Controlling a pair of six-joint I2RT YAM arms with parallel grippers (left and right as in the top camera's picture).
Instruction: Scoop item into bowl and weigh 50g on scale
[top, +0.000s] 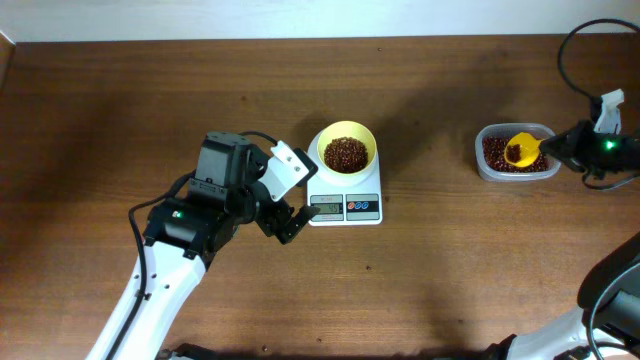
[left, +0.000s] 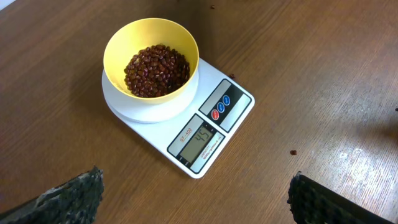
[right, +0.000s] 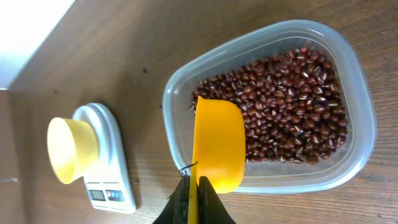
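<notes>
The pale yellow bowl (top: 326, 140) (left: 118, 43) (right: 68, 149) stands on the white scale (top: 345, 207) (left: 239, 93) (right: 112, 174), partly filled with dark red-brown beans (top: 346, 153) (left: 157, 70). The display (left: 199, 138) seems to read 45. My left gripper (top: 298, 198) (left: 196, 191) is open just in front of the scale's left corner and holds nothing. My right gripper (top: 556, 147) (right: 194, 190) is shut on the handle of a yellow scoop (top: 520, 150) (right: 217, 146). The scoop hangs over the near side of a clear tub (top: 488, 166) (right: 348, 168) of beans (right: 292, 93). Its inside holds a few beans.
A few stray beans (left: 293, 151) lie on the wooden table to the right of the scale. A black cable (top: 572, 50) loops at the back right near the right arm. The table's back edge meets a white wall (top: 300, 15).
</notes>
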